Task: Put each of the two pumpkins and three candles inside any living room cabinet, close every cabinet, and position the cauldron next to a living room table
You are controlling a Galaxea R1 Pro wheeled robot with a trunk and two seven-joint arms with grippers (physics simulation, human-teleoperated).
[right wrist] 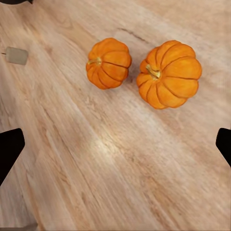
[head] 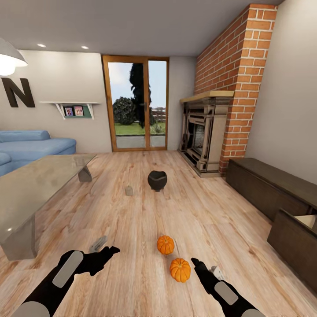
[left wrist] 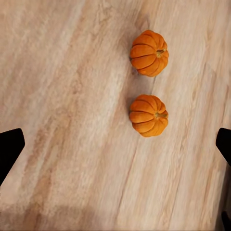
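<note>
Two orange pumpkins lie on the wood floor right before me, one [head: 165, 245] a little farther than the other [head: 180, 270]. My left gripper [head: 110, 252] hovers open to their left, and its wrist view shows both pumpkins [left wrist: 149, 53] [left wrist: 148, 115] ahead of its spread fingers [left wrist: 9, 149]. My right gripper [head: 196, 264] is open just right of the nearer pumpkin, above the pair [right wrist: 109, 63] [right wrist: 169, 73]. Grey candles rest on the floor: one [head: 129, 190] beside the black cauldron [head: 157, 180], one [head: 97, 244] by my left hand, one [head: 215, 271] by my right wrist. The candle [right wrist: 17, 56] beside the cauldron also appears in the right wrist view.
The glass-topped table [head: 35, 185] stands at the left with a blue sofa [head: 31, 147] behind it. The dark cabinet [head: 268, 182] runs along the right wall, its near drawer [head: 293, 233] pulled open. A stone fireplace [head: 204, 136] and brick chimney stand beyond.
</note>
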